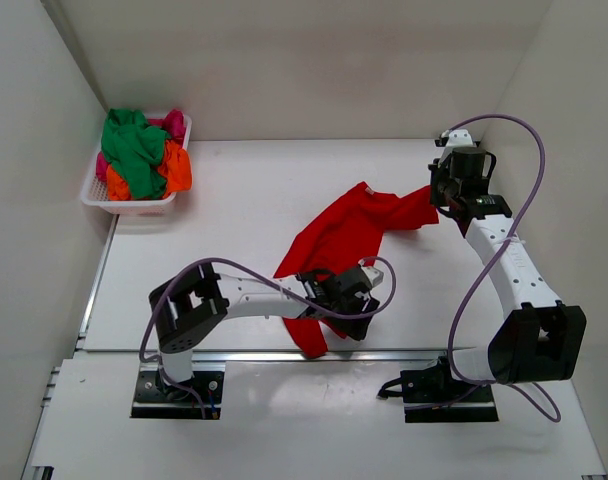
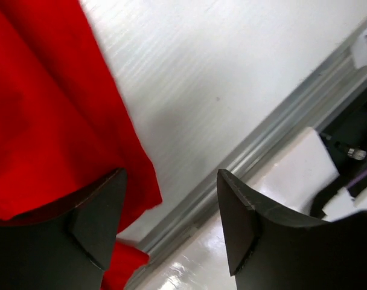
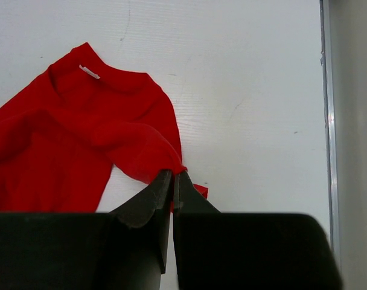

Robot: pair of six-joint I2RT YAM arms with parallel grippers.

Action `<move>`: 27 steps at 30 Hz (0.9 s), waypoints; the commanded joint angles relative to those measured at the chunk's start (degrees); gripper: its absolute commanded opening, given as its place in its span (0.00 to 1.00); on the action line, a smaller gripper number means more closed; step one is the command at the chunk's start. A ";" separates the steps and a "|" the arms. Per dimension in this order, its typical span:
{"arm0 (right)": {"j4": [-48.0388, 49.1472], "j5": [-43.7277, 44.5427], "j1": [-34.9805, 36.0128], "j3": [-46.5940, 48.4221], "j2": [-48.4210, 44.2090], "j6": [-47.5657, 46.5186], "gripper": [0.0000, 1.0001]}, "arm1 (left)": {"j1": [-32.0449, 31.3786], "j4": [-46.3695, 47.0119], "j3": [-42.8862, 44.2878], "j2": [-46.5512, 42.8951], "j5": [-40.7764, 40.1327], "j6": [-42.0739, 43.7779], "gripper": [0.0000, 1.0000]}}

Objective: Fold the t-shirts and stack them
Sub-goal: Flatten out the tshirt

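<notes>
**Item 1. Basket.** White lattice plastic, in the back corner of the table, far to the left of my left gripper and well beyond it. It holds a heap of shirts. A green t-shirt lies on top. An orange t-shirt sits at the side nearer my grippers. A pink t-shirt shows at the back.

**Item 2. Left gripper.** Low over the near edge of the table. It is released: the jaws stand well apart with nothing between them, and white table, a metal rail and a bit of red cloth show through the gap. Red cloth lies along the outside of one finger, its edge running up past that fingertip. I cannot tell whether cloth and finger touch. The metal rail crosses just past the other finger.

**Item 3. Red t-shirt.** One, crumpled, lying on the table between my two grippers. It runs on a slant from just beside my left gripper, at the near edge, away to my right gripper. My right wrist camera shows the collar with a small white label.

**Item 4. Right gripper.** Clenched, with the jaws pressed together on a bunched fold of the red t-shirt at the very tips. The rest of the shirt spreads to the left of this gripper, and bare table lies to its right.
</notes>
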 commanded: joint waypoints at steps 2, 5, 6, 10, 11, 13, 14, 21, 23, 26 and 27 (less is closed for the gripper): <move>2.13 -0.25 0.41 -0.57 -1.93 0.09 0.01 | -0.53 1.09 -0.67 -6.33 -1.64 -1.57 0.70; 2.05 -0.60 0.40 -0.40 -1.40 0.27 0.00 | -0.09 3.72 -4.18 -9.49 -1.21 -2.19 0.70; 2.14 -0.26 0.40 -0.31 -1.84 0.35 0.00 | 0.26 4.08 -4.71 -9.67 -0.77 -2.54 0.70; 2.14 -0.34 0.84 -0.40 -1.67 0.62 0.00 | -0.18 2.41 -3.75 -8.45 -1.30 -1.76 0.70; 1.96 -0.43 1.10 -0.57 -1.49 0.36 0.00 | -0.35 2.50 -4.01 -8.01 -1.29 -1.67 0.70; 1.79 -0.34 1.11 -0.40 -1.23 0.35 0.00 | -0.61 3.03 -4.45 -6.95 -1.21 -2.46 0.70; 1.96 -0.17 1.11 -0.57 -1.23 0.35 0.00 | -0.53 3.03 -4.36 -6.25 -1.47 -2.11 0.69; 2.14 -0.51 1.19 -1.45 -1.93 0.44 0.00 | -0.44 -0.83 -6.03 -2.38 -4.19 -2.81 0.70; 2.14 -0.69 0.93 -1.63 -2.02 0.18 0.00 | -0.62 -1.01 -6.82 -1.41 -4.63 -3.16 0.69; 2.05 -0.43 1.11 -1.54 -2.11 0.01 0.00 | -0.44 -1.10 -7.88 0.16 -3.93 -3.60 0.65; 1.88 -0.51 1.11 -1.46 -1.76 0.61 0.00 | -0.53 -1.01 -8.23 0.52 -4.37 -3.25 0.62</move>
